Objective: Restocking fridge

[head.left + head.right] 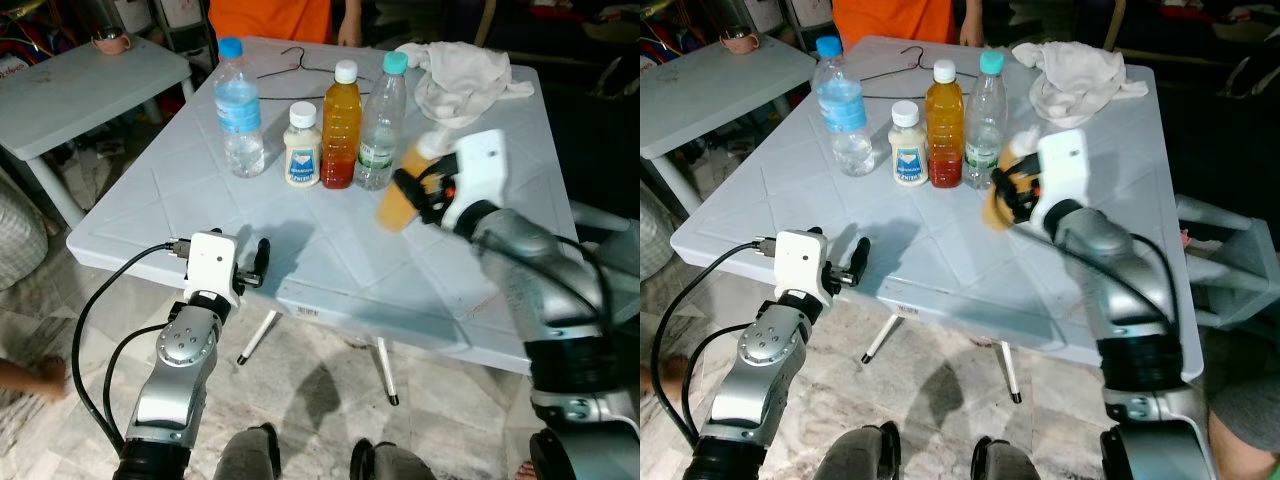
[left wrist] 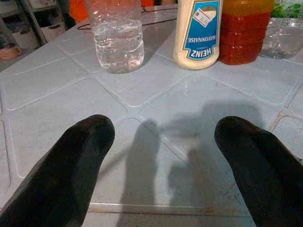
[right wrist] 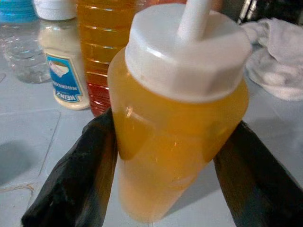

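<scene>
The right gripper (image 1: 425, 190) pinches an orange squeeze bottle (image 1: 405, 195), tilted just above the white table (image 1: 330, 260). The left gripper (image 2: 161, 165) hovers spread and empty. Judged next: carrying it to the fridge upright.

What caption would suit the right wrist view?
Right end effector gripping an orange squeeze bottle above the table.

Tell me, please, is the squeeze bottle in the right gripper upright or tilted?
Tilted: the squeeze bottle leans in the right gripper, lifted above the table.
</scene>
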